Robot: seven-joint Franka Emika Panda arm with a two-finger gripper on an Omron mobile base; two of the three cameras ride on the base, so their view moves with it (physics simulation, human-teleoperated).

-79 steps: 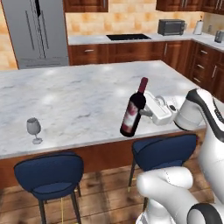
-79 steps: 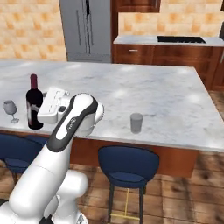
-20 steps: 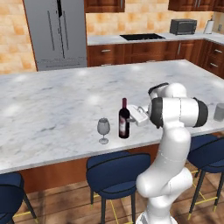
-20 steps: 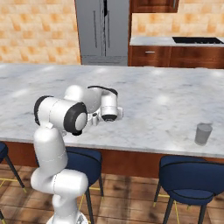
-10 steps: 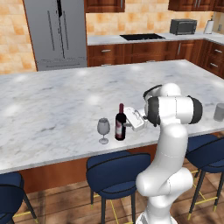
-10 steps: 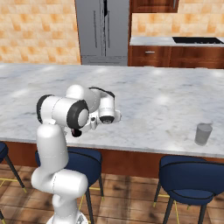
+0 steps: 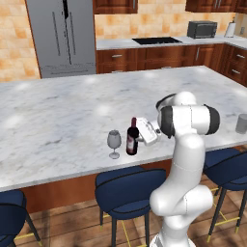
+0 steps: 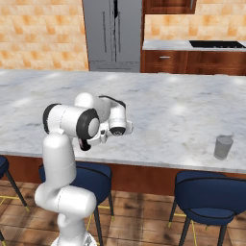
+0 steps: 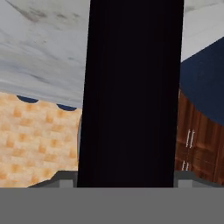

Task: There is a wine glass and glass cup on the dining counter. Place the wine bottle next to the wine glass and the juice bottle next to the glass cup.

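My pincer (image 7: 140, 137) still grips the wine bottle (image 7: 132, 138), which has come down just beside the wine glass (image 7: 114, 143) near the dining counter's (image 7: 58, 120) front edge. That pairing looks nearly done; the glass cup (image 8: 223, 147) waits far along the same edge.

Steel fridge (image 7: 62, 36), orange tiled wall (image 7: 14, 43) (wood cabinets below) — blue stools (image 7: 129, 188).

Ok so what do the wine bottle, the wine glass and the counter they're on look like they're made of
The wine bottle looks like dark, near-black glass, smooth, with a maroon top and a pale label. The wine glass looks like clear greyish glass, since the counter shows through its bowl. The dining counter looks like polished white-grey marble or a stone imitation, going by its veining, on a reddish wood base.
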